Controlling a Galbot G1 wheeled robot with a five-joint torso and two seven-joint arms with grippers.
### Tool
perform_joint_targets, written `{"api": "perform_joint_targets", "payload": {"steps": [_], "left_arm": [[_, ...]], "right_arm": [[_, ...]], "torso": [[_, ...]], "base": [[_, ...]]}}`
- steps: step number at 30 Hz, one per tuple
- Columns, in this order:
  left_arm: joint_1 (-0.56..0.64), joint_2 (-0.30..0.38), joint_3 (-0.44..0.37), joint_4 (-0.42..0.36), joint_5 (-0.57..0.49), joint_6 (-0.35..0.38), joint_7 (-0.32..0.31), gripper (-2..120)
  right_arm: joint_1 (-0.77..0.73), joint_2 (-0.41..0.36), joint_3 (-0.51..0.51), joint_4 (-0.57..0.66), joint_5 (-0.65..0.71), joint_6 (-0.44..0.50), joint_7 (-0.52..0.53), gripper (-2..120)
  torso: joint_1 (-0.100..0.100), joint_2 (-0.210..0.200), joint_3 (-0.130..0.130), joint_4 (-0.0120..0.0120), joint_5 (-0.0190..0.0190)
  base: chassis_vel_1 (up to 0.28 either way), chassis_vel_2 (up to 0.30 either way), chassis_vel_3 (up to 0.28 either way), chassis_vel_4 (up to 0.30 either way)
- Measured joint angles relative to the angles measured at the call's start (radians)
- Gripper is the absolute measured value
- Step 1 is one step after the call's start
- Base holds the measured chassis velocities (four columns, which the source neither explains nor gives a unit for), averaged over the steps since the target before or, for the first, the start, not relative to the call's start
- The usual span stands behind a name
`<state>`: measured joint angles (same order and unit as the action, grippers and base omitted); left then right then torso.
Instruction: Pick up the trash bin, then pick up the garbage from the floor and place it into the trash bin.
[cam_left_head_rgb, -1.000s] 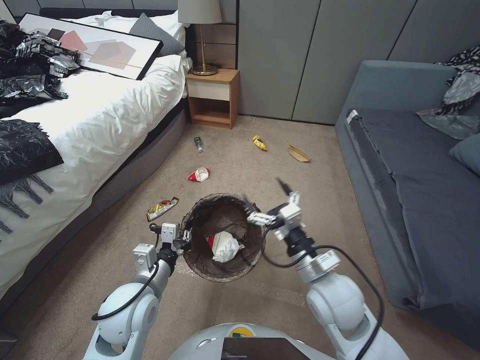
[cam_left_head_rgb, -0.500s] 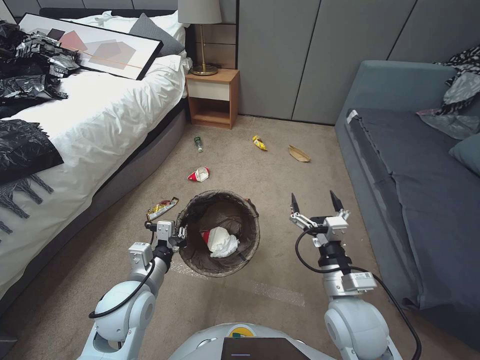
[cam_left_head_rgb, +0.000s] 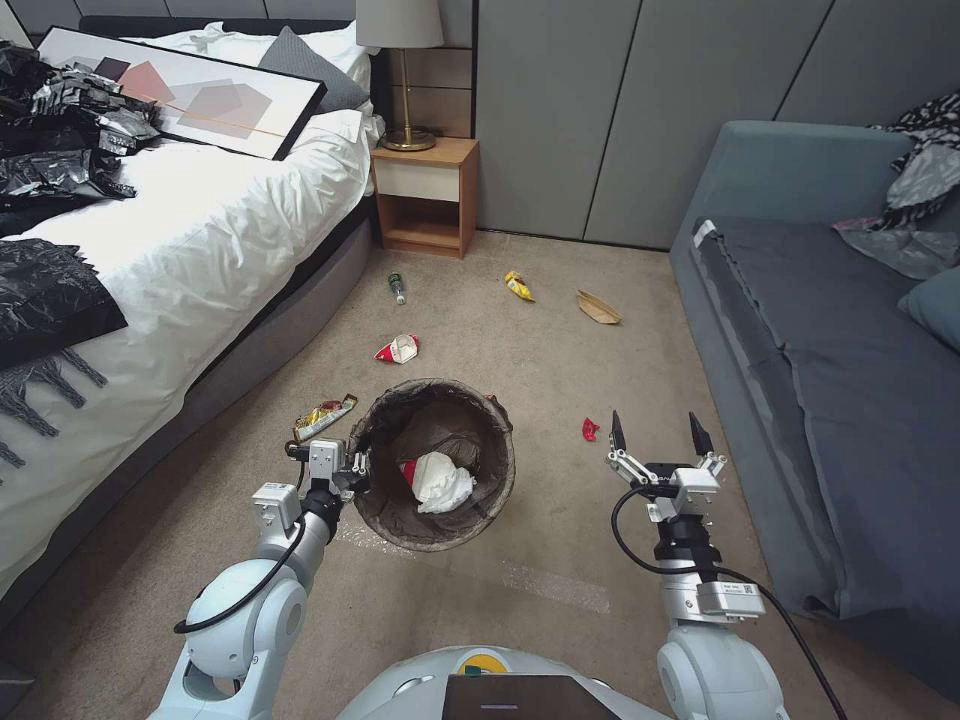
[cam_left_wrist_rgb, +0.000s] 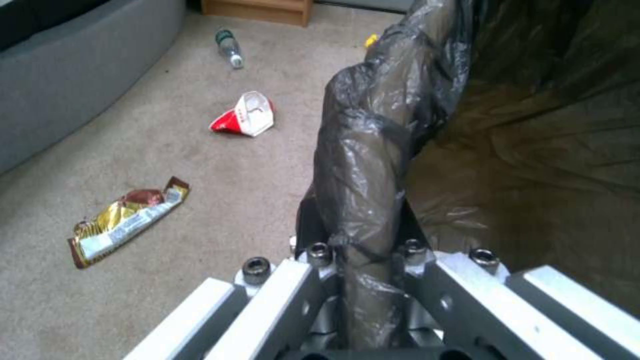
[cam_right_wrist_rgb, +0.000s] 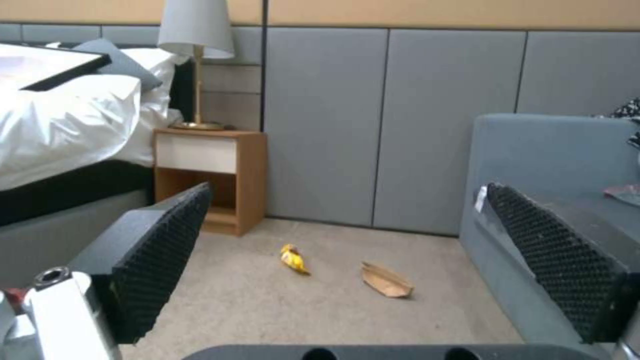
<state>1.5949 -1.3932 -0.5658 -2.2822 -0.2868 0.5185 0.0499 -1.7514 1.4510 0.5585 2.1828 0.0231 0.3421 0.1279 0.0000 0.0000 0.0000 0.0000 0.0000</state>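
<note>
In the head view, the trash bin (cam_left_head_rgb: 432, 463) was held off the floor (cam_left_head_rgb: 560, 350) with its dark bag folded over the rim, and the left gripper (cam_left_head_rgb: 352, 470) was clamped onto the rim on the side facing the bed (cam_left_head_rgb: 190, 240). Inside the bin lay a white tissue wad (cam_left_head_rgb: 441, 482) against a red-and-white carton. The right gripper (cam_left_head_rgb: 655, 442) was held well apart from the bin, on its sofa (cam_left_head_rgb: 830, 380) side, fingers spread wide with nothing between them; a red scrap (cam_left_head_rgb: 590, 429) lay between it and the bin. Beyond the bin lay a crumpled carton (cam_left_head_rgb: 398, 349), a green bottle (cam_left_head_rgb: 397, 287), a yellow wrapper (cam_left_head_rgb: 518, 286) and a brown paper bag (cam_left_head_rgb: 598, 307); a snack wrapper (cam_left_head_rgb: 323, 416) lay just beside the bin toward the bed. In the left wrist view, the bag-covered rim (cam_left_wrist_rgb: 363, 165) ran between the closed fingers, with the snack wrapper (cam_left_wrist_rgb: 123, 220), carton (cam_left_wrist_rgb: 245, 116) and bottle (cam_left_wrist_rgb: 229, 42) on the carpet beyond. In the right wrist view, the two black pads (cam_right_wrist_rgb: 163, 240) stood far apart, framing the yellow wrapper (cam_right_wrist_rgb: 293, 258) and paper bag (cam_right_wrist_rgb: 385, 280) before the nightstand (cam_right_wrist_rgb: 210, 177).
</note>
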Motion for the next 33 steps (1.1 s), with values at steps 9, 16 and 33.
{"api": "perform_joint_targets", "payload": {"steps": [9, 16, 33], "left_arm": [[0.003, -0.001, 0.001, 0.000, 0.001, 0.000, 0.000, 0], [0.004, 0.000, 0.002, -0.002, 0.002, -0.001, 0.000, 0], [0.006, -0.003, 0.001, -0.002, 0.005, -0.006, 0.001, 0]], "right_arm": [[0.020, 0.001, 0.005, -0.014, 0.003, -0.005, -0.003, 97], [0.024, 0.001, 0.009, -0.017, 0.008, -0.006, -0.006, 96], [0.031, 0.005, 0.013, -0.022, 0.015, -0.006, -0.017, 96]], "torso": [[0.000, 0.000, 0.000, 0.0000, 0.0000], [0.000, 0.000, 0.000, 0.0000, 0.0000], [0.000, 0.000, 0.000, 0.0000, -0.0001]], "base": [[0.000, 0.000, 0.000, 0.000], [0.000, 0.000, 0.000, 0.000], [-0.114, 0.108, 0.107, -0.100]]}}
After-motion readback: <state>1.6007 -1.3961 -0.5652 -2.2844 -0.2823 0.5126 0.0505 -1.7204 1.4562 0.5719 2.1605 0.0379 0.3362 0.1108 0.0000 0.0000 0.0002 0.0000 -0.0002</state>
